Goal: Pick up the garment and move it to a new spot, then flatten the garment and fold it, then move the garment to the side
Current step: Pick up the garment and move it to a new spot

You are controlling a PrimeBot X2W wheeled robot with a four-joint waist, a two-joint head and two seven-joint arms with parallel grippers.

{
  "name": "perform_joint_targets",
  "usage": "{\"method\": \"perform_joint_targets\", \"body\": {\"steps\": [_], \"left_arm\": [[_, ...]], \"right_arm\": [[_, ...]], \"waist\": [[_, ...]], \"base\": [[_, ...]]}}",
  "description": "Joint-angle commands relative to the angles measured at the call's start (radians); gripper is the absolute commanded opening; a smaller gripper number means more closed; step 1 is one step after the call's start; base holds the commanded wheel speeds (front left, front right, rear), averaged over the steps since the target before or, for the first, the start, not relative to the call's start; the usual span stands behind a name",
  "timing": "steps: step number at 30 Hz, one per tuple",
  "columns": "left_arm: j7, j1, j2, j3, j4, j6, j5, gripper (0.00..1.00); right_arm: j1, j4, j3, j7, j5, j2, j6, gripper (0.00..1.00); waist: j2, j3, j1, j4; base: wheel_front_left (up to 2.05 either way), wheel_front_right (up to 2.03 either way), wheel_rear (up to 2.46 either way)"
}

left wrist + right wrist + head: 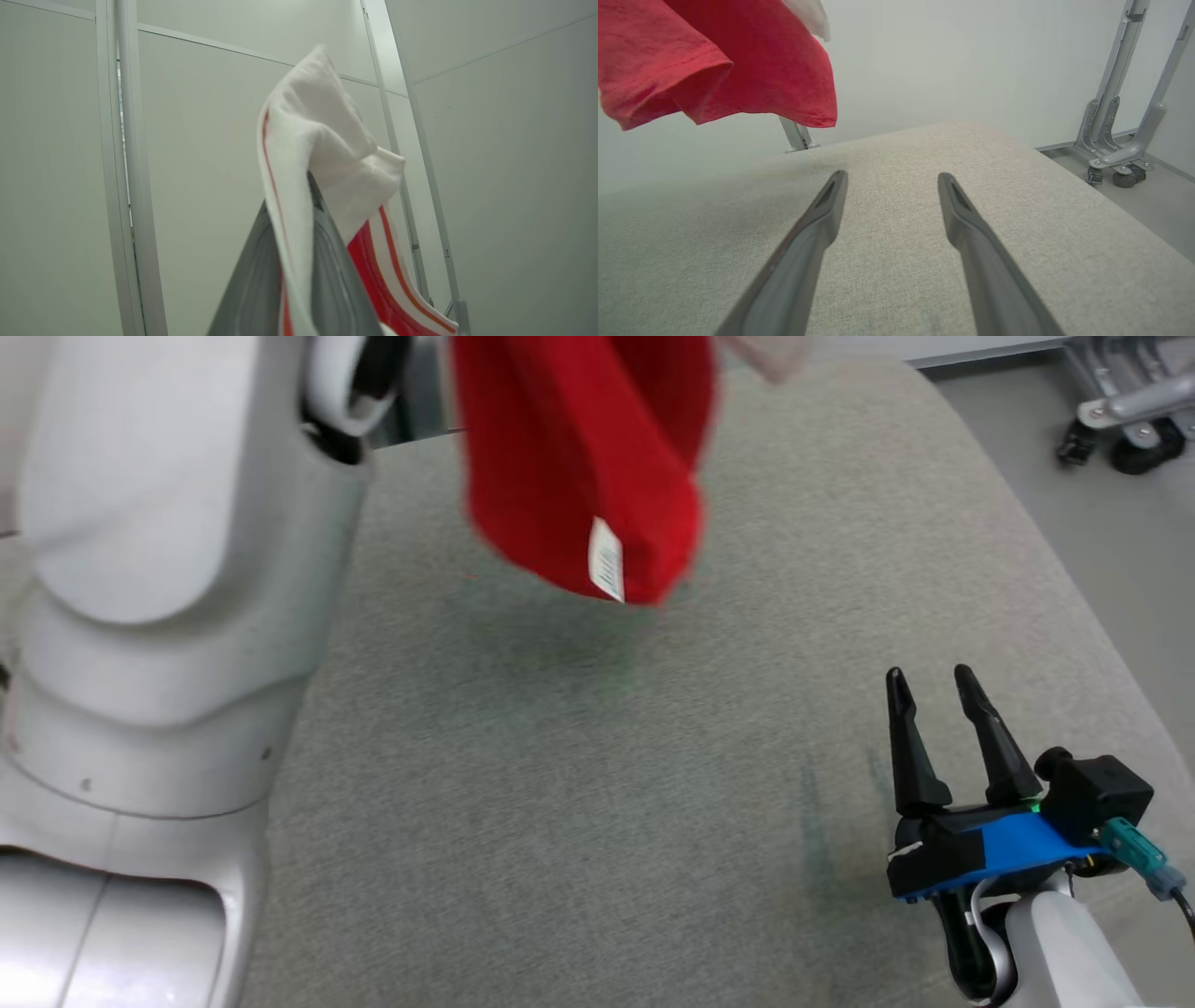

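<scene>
— While we go from your left, what comes first?
— My left arm (140,616), pale and bulky, rises along the left edge of the head view. My left gripper (303,200) is clamped tight on the garment (322,130). Along that wrist I see white cloth with red stripes pinched between the two fingers (254,284) and bunched above their tips. A pale panelled wall (504,163) lies behind.
— Where does the garment hang?
— It hangs from that grip in the air, over the far part of the table (560,821) and a little left of its middle. The body of it is red, blurred at the edges. A small white label (606,558) sits near its lowest fold. From my right wrist I see its red hem clear of the grey fabric top, with a faint shadow beneath it.
— And your right hand?
— My right gripper (928,674) sits low over the near right of the table. Its fingers are spread wide with nothing between them, and they point away across the top. They do not touch the fabric.
— Anything further right?
— A metal stand on castors (1120,420) is on the floor (1102,551) beyond the table's right edge, well apart from my hand.
</scene>
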Motion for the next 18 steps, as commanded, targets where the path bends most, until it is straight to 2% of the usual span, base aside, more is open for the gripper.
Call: {"method": "perform_joint_targets", "body": {"steps": [1,5,9,18], "left_arm": [[-0.010,-0.007,-0.005,-0.012,0.016,-0.005,-0.010,0.00],[-0.039,0.048,-0.018,-0.051,0.079,-0.006,-0.040,0.00],[-0.077,0.161,-0.015,-0.051,0.138,0.011,-0.065,0.00],[-0.170,0.520,0.096,0.007,0.224,0.075,-0.108,0.00]], "right_arm": [[0.008,-0.003,-0.006,-0.003,0.011,-0.004,0.000,1.00],[0.009,-0.006,-0.017,-0.004,0.007,-0.004,0.000,1.00],[0.012,-0.010,-0.027,-0.004,-0.005,-0.004,0.000,1.00],[0.020,-0.012,-0.035,-0.003,-0.038,-0.005,0.000,1.00]], "waist": [[-0.0001,-0.012,0.0000,-0.022],[-0.0001,-0.012,0.0000,-0.030],[-0.0001,-0.016,0.0000,-0.006],[-0.0001,-0.024,0.0000,0.085]], "base": [[0.00,0.00,0.00],[0.00,0.00,0.00],[0.00,0.00,0.00],[0.00,0.00,0.00]]}}
